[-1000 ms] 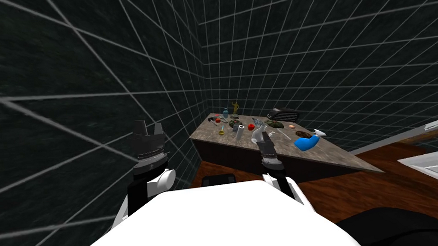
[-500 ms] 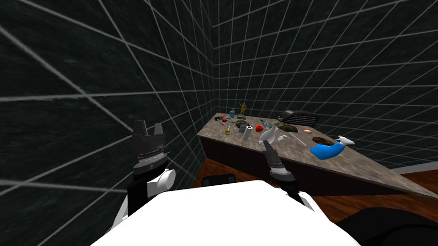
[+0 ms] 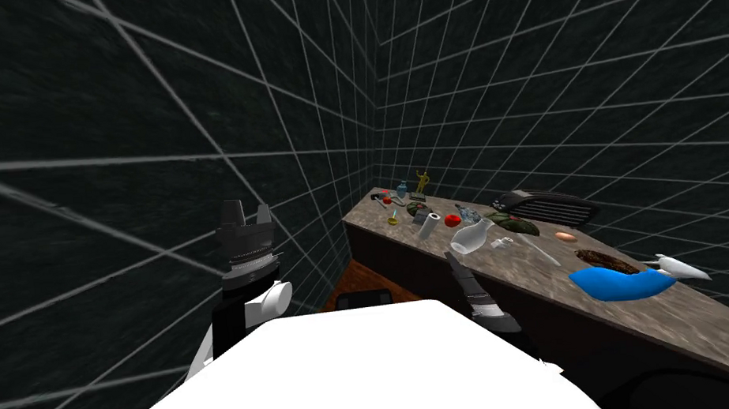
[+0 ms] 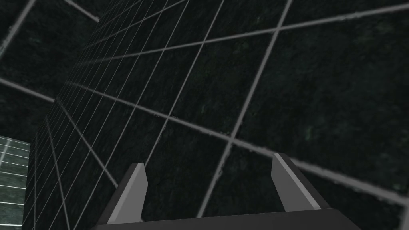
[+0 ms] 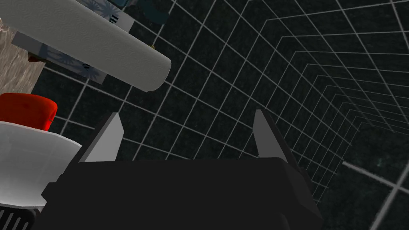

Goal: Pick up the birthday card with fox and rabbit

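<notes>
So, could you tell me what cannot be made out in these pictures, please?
- The card: head view, too small among the clutter on the counter.
- A printed flat thing: right wrist view, mostly under the white roll, cut off by the edge.

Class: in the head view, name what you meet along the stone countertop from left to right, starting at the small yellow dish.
small yellow dish → white roll → pale vase → small pink disc → blue cushion → white pointed figure
</notes>
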You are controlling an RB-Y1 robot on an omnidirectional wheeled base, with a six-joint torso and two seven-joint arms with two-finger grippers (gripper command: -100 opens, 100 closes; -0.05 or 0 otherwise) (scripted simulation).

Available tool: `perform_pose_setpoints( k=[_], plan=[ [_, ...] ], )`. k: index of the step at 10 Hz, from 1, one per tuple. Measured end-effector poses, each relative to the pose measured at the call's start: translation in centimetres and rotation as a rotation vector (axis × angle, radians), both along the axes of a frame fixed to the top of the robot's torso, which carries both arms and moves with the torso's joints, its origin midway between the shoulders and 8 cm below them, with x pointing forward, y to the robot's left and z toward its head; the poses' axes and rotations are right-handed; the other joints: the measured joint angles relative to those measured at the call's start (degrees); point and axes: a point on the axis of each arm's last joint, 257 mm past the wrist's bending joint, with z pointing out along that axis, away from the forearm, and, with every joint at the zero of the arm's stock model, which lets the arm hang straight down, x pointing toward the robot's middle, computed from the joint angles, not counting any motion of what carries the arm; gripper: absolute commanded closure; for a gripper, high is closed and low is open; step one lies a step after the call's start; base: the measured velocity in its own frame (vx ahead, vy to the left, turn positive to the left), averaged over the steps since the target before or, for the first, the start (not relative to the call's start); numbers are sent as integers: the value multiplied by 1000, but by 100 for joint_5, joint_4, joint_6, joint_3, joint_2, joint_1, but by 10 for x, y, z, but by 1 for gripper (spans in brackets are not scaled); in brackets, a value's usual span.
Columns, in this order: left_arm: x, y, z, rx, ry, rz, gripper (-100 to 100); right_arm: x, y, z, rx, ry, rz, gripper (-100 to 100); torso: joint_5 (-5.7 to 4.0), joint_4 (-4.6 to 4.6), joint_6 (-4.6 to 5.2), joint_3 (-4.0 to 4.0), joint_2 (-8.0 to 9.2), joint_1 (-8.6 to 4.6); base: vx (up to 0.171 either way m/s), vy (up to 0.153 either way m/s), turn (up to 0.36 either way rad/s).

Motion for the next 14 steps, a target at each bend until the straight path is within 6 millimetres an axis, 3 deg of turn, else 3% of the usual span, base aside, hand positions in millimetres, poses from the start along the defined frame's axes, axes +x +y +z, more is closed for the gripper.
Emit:
perform_pose_setpoints(
  k=[2,4,7,14],
  plan=[
    [0,0,0,0,0,0,0,-33,-16,-26,-59,96,-29,-100,1,0,2,1,1,2,-7,46,240],
    [0,0,0,0,0,0,0,-52,-29,-53,-120,186,-50,-100,-1,0,1,0,0,0,-10,62,374],
    [0,0,0,0,0,0,0,-110,-61,-88,-242,369,-82,-100,0,1,3,1,1,-2,-5,40,340],
    [0,0,0,0,0,0,0,-206,-99,-133,-373,638,-104,-100,-3,0,7,-2,-3,-13,4,21,250]
  ],
)
